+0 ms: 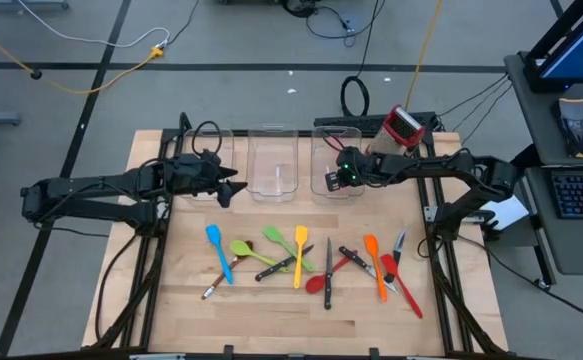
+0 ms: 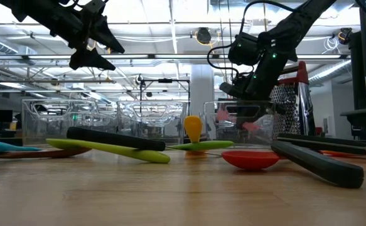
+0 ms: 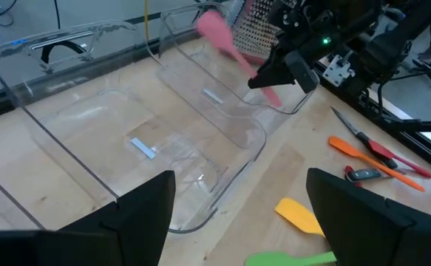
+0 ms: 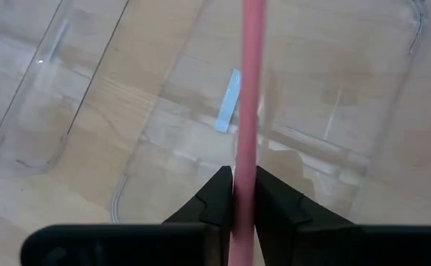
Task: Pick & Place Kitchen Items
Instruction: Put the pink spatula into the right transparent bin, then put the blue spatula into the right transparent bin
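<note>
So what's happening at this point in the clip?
The right gripper is pinching the handle of a pink spatula over the rightmost clear bin, apparently about to drop it in. The left gripper hangs open above the leftmost bin, holding nothing. The remaining utensils, coloured spatulas, spoons and black-handled knives, lie scattered on the wooden table. A box grater stands behind the bins.
</note>
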Controlling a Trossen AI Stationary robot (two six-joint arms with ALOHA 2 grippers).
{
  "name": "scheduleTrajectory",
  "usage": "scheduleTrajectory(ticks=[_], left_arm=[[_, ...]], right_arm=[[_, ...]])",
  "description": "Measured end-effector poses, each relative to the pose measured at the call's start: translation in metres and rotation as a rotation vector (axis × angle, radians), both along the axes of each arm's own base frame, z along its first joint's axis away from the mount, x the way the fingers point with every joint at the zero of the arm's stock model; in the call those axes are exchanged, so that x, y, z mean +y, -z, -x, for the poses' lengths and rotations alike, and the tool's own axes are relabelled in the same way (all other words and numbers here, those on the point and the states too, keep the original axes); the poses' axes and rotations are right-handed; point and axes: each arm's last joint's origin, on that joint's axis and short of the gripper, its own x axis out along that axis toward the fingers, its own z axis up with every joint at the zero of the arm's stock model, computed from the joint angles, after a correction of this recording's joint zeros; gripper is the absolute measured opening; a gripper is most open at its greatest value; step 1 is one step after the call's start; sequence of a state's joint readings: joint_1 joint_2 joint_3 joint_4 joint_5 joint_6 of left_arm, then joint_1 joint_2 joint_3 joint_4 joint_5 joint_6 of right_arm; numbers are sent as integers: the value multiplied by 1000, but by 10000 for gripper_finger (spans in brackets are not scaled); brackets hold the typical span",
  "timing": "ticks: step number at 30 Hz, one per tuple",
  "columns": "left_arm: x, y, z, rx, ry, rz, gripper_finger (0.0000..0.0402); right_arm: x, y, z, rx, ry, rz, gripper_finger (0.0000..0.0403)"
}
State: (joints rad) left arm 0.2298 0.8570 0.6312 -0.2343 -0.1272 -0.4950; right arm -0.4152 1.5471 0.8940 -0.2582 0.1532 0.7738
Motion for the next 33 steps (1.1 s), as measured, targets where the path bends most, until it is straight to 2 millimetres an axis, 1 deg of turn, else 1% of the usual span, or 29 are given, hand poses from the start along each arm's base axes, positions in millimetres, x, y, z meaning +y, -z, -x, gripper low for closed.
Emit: scheduleTrajectory(ticks=[20, 23, 29, 33], left_arm=[[0, 0, 0, 0, 0, -1, 310], [0, 0, 0, 0, 0, -1, 310], [0, 0, 0, 0, 0, -1, 310], [-1, 0, 0, -3, 25, 11, 310]], right_arm=[[0, -1, -1, -9, -3, 6, 48], [-2, -3, -3, -40, -6, 21, 67], [-4, -8, -10, -123, -11, 62, 122], [-5, -13, -14, -169, -58, 98, 140]])
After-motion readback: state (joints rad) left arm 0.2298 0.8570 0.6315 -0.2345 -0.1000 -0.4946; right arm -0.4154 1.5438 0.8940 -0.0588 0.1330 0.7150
